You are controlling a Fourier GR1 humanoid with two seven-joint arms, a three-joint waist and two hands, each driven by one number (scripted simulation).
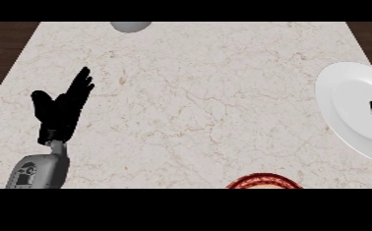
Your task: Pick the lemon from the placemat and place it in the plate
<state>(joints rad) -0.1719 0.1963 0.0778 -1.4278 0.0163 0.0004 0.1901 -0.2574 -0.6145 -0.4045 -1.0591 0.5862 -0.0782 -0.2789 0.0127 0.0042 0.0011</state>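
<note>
A white plate [347, 108] lies at the counter's right edge, partly cut off by the view. At the bottom edge, right of centre, shows the curved red rim of a placemat [263, 181]; most of it is out of view. No lemon shows in the head view. My left hand [62, 109] stands open at the left, fingers straight and pointing up and slightly right, holding nothing. Its grey forearm [40, 171] enters from the lower left. Only a small black bit of my right hand shows, at the right edge over the plate.
A grey rounded object [131, 26] sits at the counter's far edge, left of centre, cut off by the view. Dark wood [15, 38] shows beyond the marble counter's top corners.
</note>
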